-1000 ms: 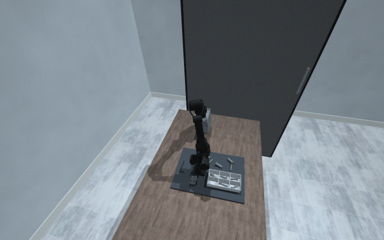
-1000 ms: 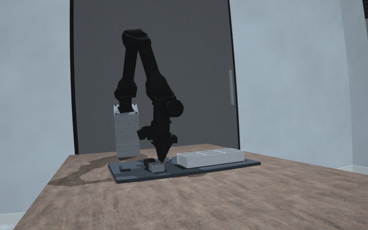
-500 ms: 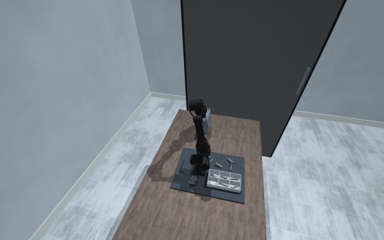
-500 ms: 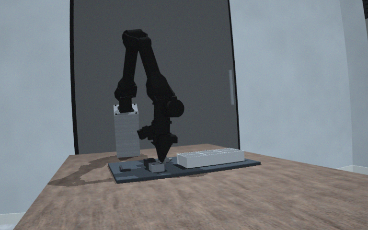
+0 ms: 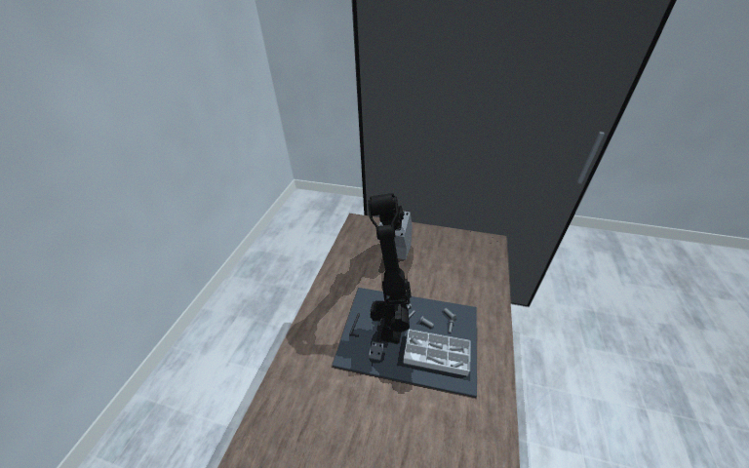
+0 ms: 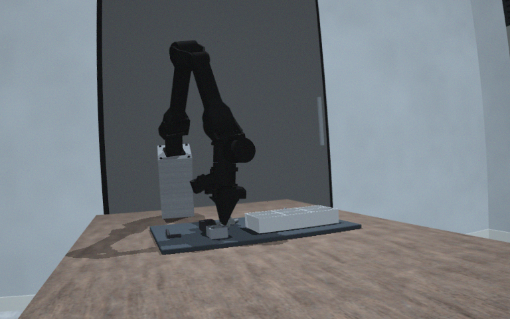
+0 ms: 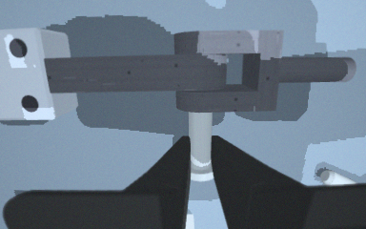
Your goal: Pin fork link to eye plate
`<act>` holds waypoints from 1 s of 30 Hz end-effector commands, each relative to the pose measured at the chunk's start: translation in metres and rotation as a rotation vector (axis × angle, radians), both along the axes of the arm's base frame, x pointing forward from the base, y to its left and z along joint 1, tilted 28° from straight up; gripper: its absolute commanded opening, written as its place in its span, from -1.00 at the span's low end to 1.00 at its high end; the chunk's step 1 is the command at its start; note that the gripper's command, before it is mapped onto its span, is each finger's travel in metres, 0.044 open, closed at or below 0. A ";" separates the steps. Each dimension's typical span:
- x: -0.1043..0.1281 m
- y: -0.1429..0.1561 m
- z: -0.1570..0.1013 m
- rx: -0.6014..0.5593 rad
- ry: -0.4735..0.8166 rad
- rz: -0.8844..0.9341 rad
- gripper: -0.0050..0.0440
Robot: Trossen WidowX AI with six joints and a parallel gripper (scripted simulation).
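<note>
Here we see a black robot arm (image 6: pixel 210 98) reaching down from a pale grey pedestal (image 6: pixel 174 184) onto a dark mat (image 5: pixel 458 380) that lies on a brown wooden table (image 6: pixel 263 278). Its gripper (image 7: pixel 200 157) points straight down at the mat, and its two black fingers are clenched on a light grey pin (image 7: pixel 199 138).

In the wrist view, we look past the fingers at the joint. The pin runs up from between the fingertips and its far end enters the near cheek of the dark fork link (image 7: pixel 224 100). A wider band near the fingertips looks like the pin's head, apart from the fork. A long dark bar, the eye plate (image 7: pixel 124 73), runs across the view from a pale block (image 7: pixel 29 72) with two holes on the left and passes between the two fork cheeks. The fork's round shank sticks out to the right. We cannot tell how deep the pin has gone.

In the top view, the joint lies under the gripper, just beside a white parts box (image 5: pixel 438 351) divided into six compartments, each with small grey parts. Four loose grey pins (image 5: pixel 425 320) lie on the mat behind the box, and a thin dark rod (image 5: pixel 356 324) lies near the mat's far-left side. A tall dark door (image 5: pixel 496 110) stands behind the table.
</note>
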State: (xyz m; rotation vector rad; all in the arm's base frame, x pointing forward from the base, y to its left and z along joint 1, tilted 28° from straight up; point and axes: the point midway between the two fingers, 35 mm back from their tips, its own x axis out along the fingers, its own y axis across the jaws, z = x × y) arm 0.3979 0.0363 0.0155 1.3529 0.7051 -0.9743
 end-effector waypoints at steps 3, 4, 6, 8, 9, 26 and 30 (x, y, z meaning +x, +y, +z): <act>-0.001 -0.003 -0.001 -0.003 0.001 -0.004 -0.74; -0.001 -0.004 -0.001 -0.003 0.001 -0.004 -0.74; -0.001 -0.004 -0.001 -0.003 0.001 -0.004 -0.74; -0.001 -0.005 -0.001 -0.003 0.001 -0.004 -0.74; -0.002 -0.006 -0.001 -0.003 0.001 -0.004 -0.74; 0.000 -0.005 0.000 -0.003 -0.002 -0.005 -0.41; -0.002 -0.004 0.004 0.012 0.000 0.004 -0.41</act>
